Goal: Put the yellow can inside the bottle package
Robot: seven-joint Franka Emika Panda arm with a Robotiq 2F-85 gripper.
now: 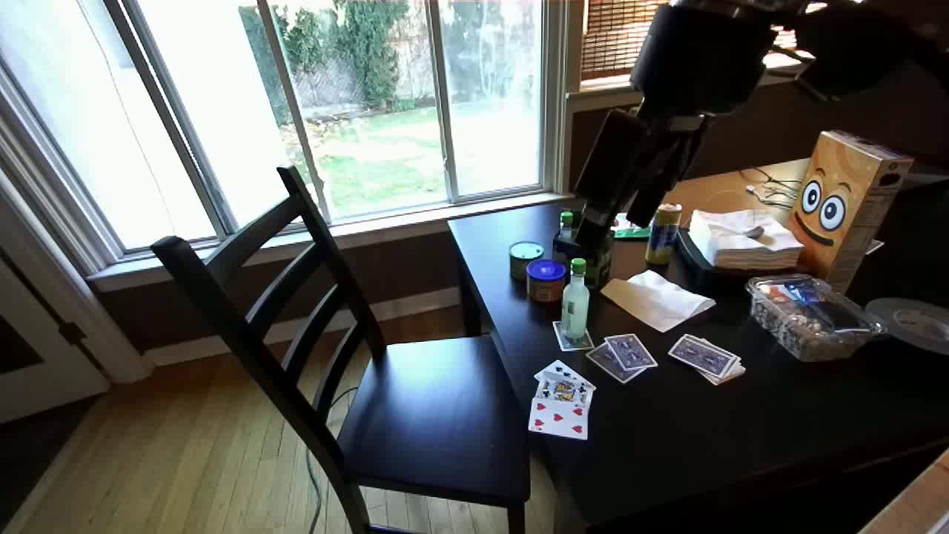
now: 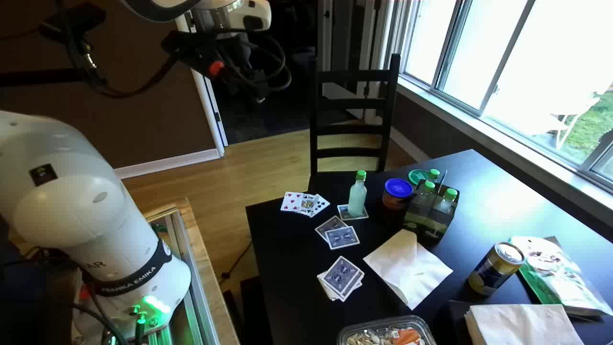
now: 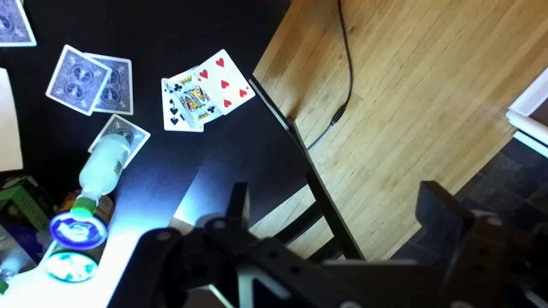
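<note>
The yellow can (image 1: 663,233) stands upright on the dark table; it also stands beside the green snack bag in an exterior view (image 2: 495,268). The bottle package (image 2: 430,218) is a low green carton holding several green-capped bottles. It shows partly at the left edge of the wrist view (image 3: 25,209), and in an exterior view (image 1: 599,267) the gripper hides part of it. My gripper (image 3: 336,190) is open and empty, held high in the air, with chair and floor between its fingers in the wrist view. The can is out of the wrist view.
A loose green-capped bottle (image 2: 357,196) stands on a card near a blue-lidded tub (image 2: 398,193). Playing cards (image 1: 561,400), a napkin (image 1: 658,300), a plastic food box (image 1: 812,319), a napkin stack (image 1: 741,241) and a tan box with eyes (image 1: 838,208) are on the table. A chair (image 1: 437,415) stands beside it.
</note>
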